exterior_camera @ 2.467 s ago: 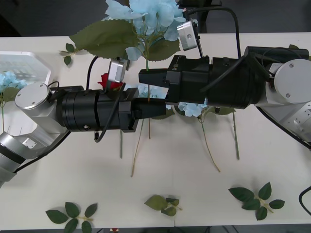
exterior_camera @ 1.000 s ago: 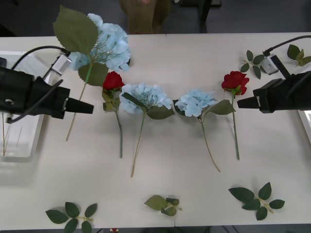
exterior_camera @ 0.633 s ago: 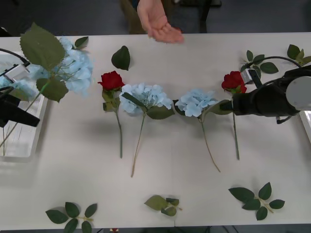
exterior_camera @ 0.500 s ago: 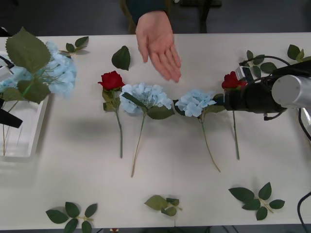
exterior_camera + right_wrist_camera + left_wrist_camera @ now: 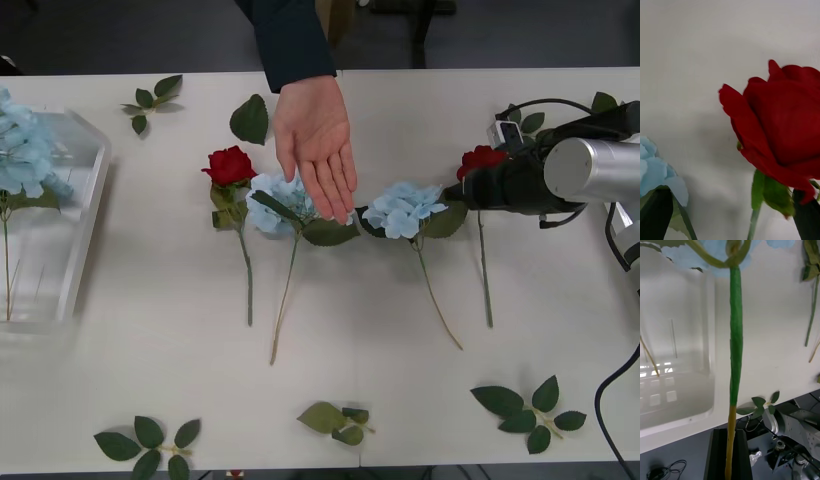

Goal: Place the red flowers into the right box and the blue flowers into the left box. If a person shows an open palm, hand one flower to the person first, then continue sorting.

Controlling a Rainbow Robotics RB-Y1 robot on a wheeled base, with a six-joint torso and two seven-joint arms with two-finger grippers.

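- Front view: a person's bare open hand (image 5: 318,145), in a dark navy sleeve, reaches over the white surface (image 5: 150,300) above the row of flowers. The right gripper (image 5: 458,192) sits at the deep-red rose on the right (image 5: 483,158); its finger state cannot be told here. A second red rose (image 5: 229,165) and two pale blue hydrangeas (image 5: 403,208) lie on the surface. More blue blooms (image 5: 25,150) sit over the translucent white left box (image 5: 85,230).
- Right wrist view: black fingers spread apart flank the rose (image 5: 786,123), a detail the front view hides. Risk: closing on the petals instead of the stem could crush the bloom or let it slip before handover.
- Left wrist view: the left gripper (image 5: 729,455) is clamped on a green hydrangea stem (image 5: 735,333), hanging beside the box (image 5: 677,352). Risk: releasing now could drop it outside the rim.
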